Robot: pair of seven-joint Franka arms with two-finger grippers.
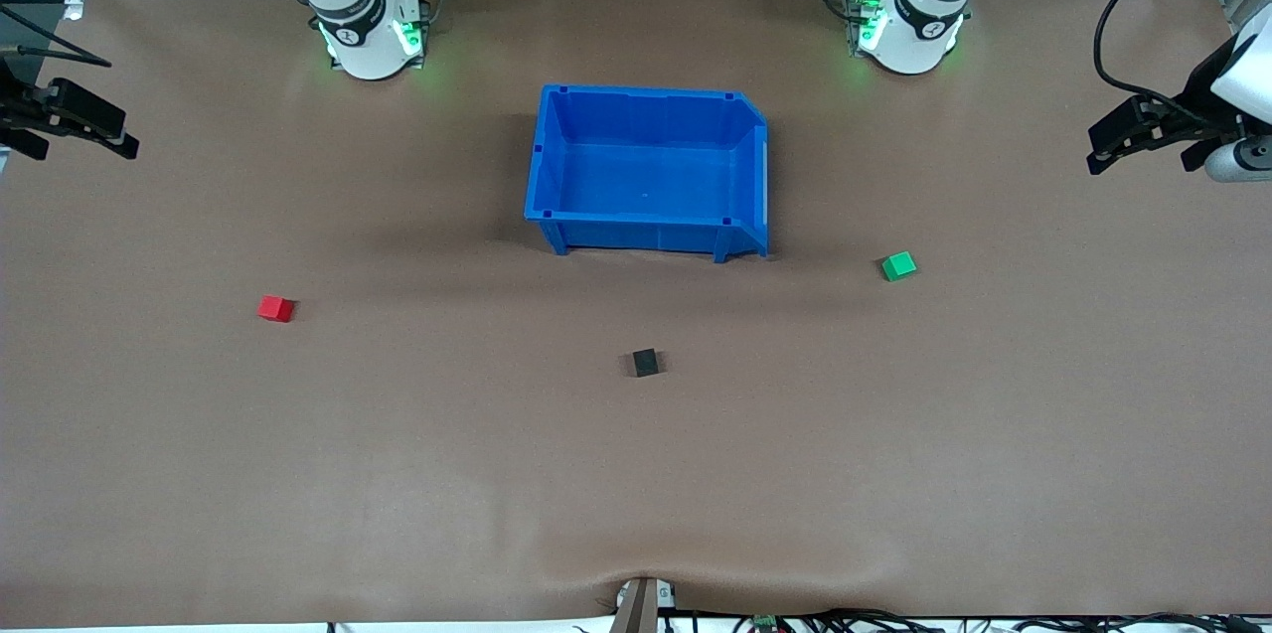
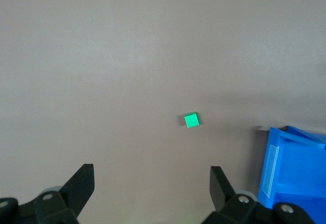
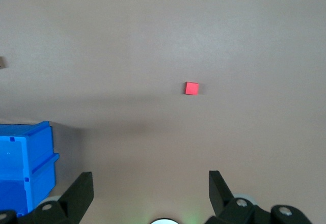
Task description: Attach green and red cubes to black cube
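Lying nearest the camera, the black cube (image 1: 646, 362) is flanked by the red cube (image 1: 275, 308) and green cube (image 1: 898, 265) farther back, each apart on the bench (image 1: 397, 474), while the right pincer (image 1: 70, 121) and left pincer (image 1: 1143, 131) are held spread, empty, over the bench ends, seemingly parked before any pickup.

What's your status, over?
Both grippers, left and right, jaws open, empty, waiting at the table ends. Green cube, red cube, black cube apart, untouched. Nothing between them.
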